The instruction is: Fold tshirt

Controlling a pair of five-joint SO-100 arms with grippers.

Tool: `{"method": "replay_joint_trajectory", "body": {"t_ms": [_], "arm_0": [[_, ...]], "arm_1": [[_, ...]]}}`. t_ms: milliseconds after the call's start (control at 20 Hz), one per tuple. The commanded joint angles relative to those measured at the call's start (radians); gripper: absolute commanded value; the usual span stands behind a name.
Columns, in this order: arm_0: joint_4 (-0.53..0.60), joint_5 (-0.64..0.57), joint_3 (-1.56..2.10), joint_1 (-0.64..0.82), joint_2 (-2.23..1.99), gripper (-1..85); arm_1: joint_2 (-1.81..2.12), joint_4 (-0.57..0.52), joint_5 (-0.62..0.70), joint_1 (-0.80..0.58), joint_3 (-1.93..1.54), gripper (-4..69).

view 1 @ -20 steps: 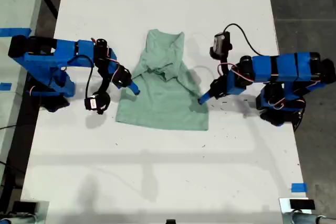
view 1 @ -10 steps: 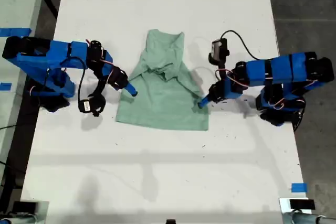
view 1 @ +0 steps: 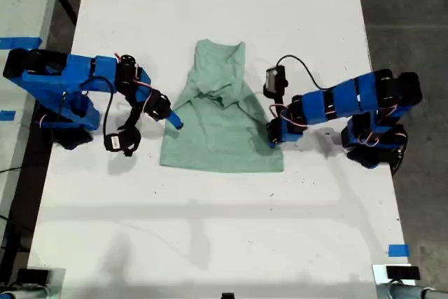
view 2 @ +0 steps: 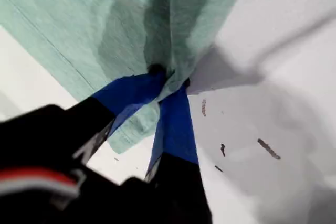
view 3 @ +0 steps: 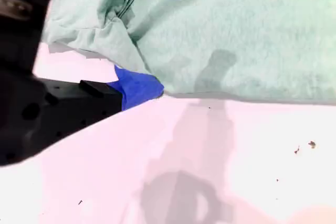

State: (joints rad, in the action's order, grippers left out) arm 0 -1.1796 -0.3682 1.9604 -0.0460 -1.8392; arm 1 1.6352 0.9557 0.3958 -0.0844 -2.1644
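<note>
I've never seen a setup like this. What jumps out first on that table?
A pale mint-green tshirt lies crumpled mid-table, its sleeves already folded in. Two blue arms flank it in the exterior view, one pinching a side edge. My first gripper is shut on a bunched edge of the cloth, and my second gripper is open at the other side.

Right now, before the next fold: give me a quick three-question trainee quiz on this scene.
1. True or false: the tshirt hangs over the edge of the white table.
2. My first gripper is: A) open above bare table; B) shut on the tshirt's edge; C) holding blue tape.
3. In the exterior view, how many blue arms reach the tshirt's sides?

Key: 1 false, it lies wholly on the table. 2 B. 3 two, one from each side of the exterior view.
</note>
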Motion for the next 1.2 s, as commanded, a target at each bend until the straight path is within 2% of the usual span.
{"method": "replay_joint_trajectory", "body": {"t_ms": [0,100,300,450,550,750,900,1150], "arm_0": [[0.008,0.012,-0.006,-0.021,-0.029,22.3],[0.011,0.012,-0.006,-0.026,-0.029,22.2],[0.012,0.011,-0.006,-0.031,-0.029,22.1],[0.015,0.011,-0.006,-0.032,-0.028,22.1],[0.017,0.011,-0.006,-0.034,-0.026,22.1],[0.018,0.011,-0.006,-0.038,-0.026,21.8],[0.018,0.012,-0.008,-0.04,-0.026,21.7],[0.02,0.012,-0.009,-0.04,-0.026,21.6]], "arm_1": [[-0.011,0.006,0.003,0.006,0.014,-1.7],[-0.005,0.077,0.011,0.009,0.046,-1.9],[0.058,0.344,0.018,0.034,0.196,-2.1],[0.021,0.535,0.028,0.069,0.471,-2.1],[-0.064,0.588,0.012,0.084,0.675,-2.1],[-0.296,0.603,-0.041,0.063,1.02,-2.1],[-0.367,0.42,-0.086,0.029,1.002,-2.1],[-0.597,0.253,-0.054,0.002,0.942,-2.5]]}}
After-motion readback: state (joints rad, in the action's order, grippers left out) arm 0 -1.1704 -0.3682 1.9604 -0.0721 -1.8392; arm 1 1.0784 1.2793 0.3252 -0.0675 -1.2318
